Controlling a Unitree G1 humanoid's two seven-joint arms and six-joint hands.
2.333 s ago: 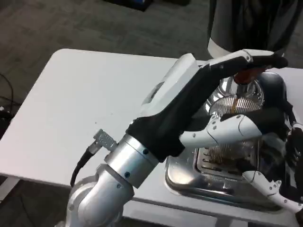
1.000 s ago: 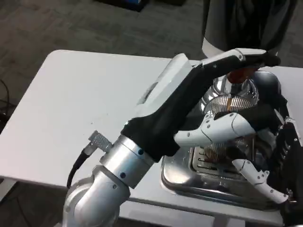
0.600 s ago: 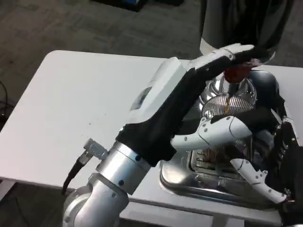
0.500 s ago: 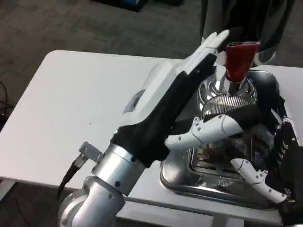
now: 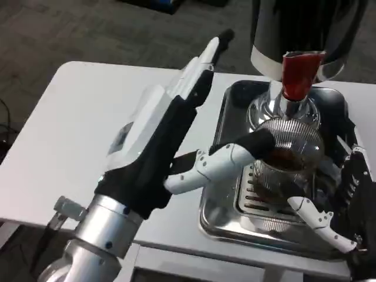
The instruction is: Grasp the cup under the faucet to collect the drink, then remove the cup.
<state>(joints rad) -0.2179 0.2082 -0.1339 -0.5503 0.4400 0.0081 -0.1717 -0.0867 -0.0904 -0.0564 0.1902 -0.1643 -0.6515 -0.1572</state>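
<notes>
1. While our left hand [image 5: 170, 126] stretches flat above the white table [image 5: 76, 135], its fingers lie straight and apart, holding nothing, with the tips pointing toward the far edge of the table beside the metal tray [image 5: 226, 214].
2. We see the thumb of that hand reaching sideways across the tray's near left part, its dark tip just beside the ribbed clear cup [image 5: 288, 155]; whether it touches the glass we cannot tell.
3. We find the cup above the slotted grate [image 5: 249, 197] inside the tray, directly under the chrome faucet [image 5: 282, 108], and a brown drink shows in it (the level is hard to read through the ribbing).
4. We see the faucet's red handle [image 5: 298, 73] standing upright above the spout, in front of the big dark dispenser body [image 5: 305, 29] with its white band.
5. Our right hand [image 5: 338, 211] sits at the picture's right edge, with white fingers running below and beside the cup and black parts against the tray's right side.
6. We cannot tell whether that hand actually grips the cup, since the contact side is hidden behind the glass.
</notes>
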